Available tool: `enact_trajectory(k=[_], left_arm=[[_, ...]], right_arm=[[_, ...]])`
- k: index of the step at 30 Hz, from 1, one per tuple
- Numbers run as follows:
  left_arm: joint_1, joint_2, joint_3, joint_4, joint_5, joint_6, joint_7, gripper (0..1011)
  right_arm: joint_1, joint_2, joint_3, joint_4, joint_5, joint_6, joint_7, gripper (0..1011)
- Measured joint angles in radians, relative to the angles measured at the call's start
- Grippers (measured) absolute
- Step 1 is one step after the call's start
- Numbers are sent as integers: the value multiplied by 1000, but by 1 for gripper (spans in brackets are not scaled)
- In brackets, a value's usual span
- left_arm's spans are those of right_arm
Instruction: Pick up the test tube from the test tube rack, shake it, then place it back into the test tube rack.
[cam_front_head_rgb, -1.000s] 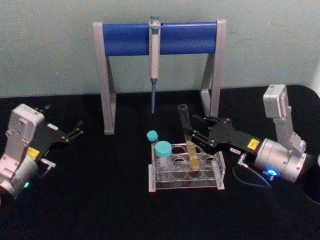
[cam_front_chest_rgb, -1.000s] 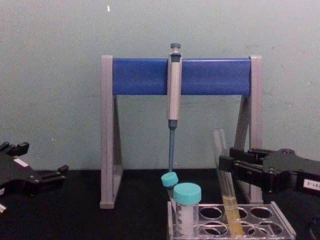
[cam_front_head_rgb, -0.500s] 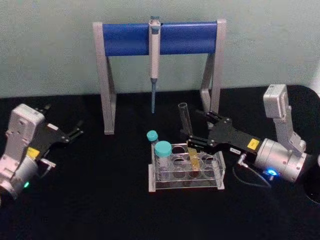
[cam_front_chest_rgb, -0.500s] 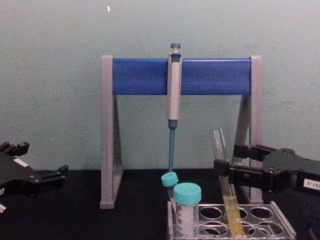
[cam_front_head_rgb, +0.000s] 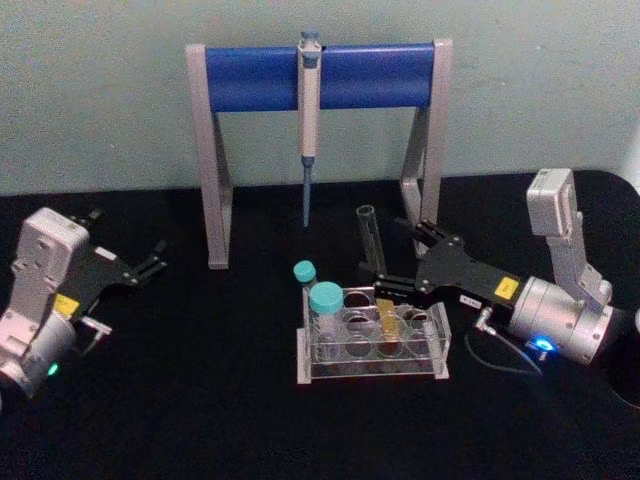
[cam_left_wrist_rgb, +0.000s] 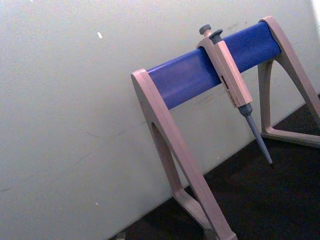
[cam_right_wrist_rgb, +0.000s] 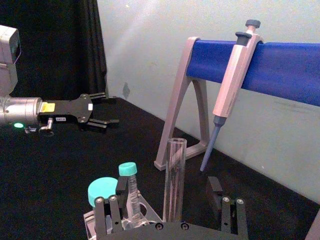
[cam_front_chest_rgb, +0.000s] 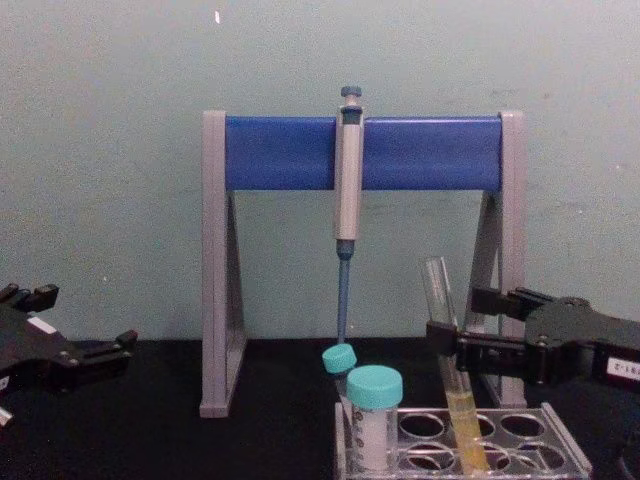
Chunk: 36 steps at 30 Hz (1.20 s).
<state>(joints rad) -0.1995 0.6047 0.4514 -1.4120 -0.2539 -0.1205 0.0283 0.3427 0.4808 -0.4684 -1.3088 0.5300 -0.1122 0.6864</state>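
A: Head view: right hand (cam_front_head_rgb: 378, 270) open, fingers flanking the test tube (cam_front_head_rgb: 377, 272), which stands in the test tube rack (cam_front_head_rgb: 372, 346). Left hand (cam_front_head_rgb: 148, 265) parked, fully open.

B: Chest view: same. Releasing step; backing away from the glass comes next, I'd judge.

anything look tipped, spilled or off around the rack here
No spill. The long clear glass test tube with yellow liquid leans in the clear plastic rack, not upright; the right gripper brackets it, jaws open.
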Motion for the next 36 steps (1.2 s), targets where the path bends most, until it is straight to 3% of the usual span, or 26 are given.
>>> enact_trajectory(k=[11, 20, 24, 27, 28, 31, 34, 36], left_arm=[[0, 0, 0, 0, 0, 0, 0, 1001], [0, 0, 0, 0, 0, 0, 0, 1002], [0, 0, 0, 0, 0, 0, 0, 1002], [0, 0, 0, 0, 0, 0, 0, 1002], [0, 0, 0, 0, 0, 0, 0, 1001], [0, 0, 0, 0, 0, 0, 0, 1001], [0, 0, 0, 0, 0, 0, 0, 1001], [0, 0, 0, 0, 0, 0, 0, 1002]], right_arm=[[-1, 0, 1, -3, -1, -4, -1, 1000], [-47, 2, 61, -81, 22, -86, -35, 1000], [-81, -6, 106, -124, 22, -109, -104, 1000], [-111, -18, 138, -157, -13, -113, -199, 1000], [-130, -27, 156, -175, -41, -109, -259, 1000], [-153, -39, 174, -192, -79, -94, -342, 1000], [-180, -60, 190, -201, -152, -50, -459, 1000], [-186, -67, 191, -200, -180, -27, -497, 1000]])
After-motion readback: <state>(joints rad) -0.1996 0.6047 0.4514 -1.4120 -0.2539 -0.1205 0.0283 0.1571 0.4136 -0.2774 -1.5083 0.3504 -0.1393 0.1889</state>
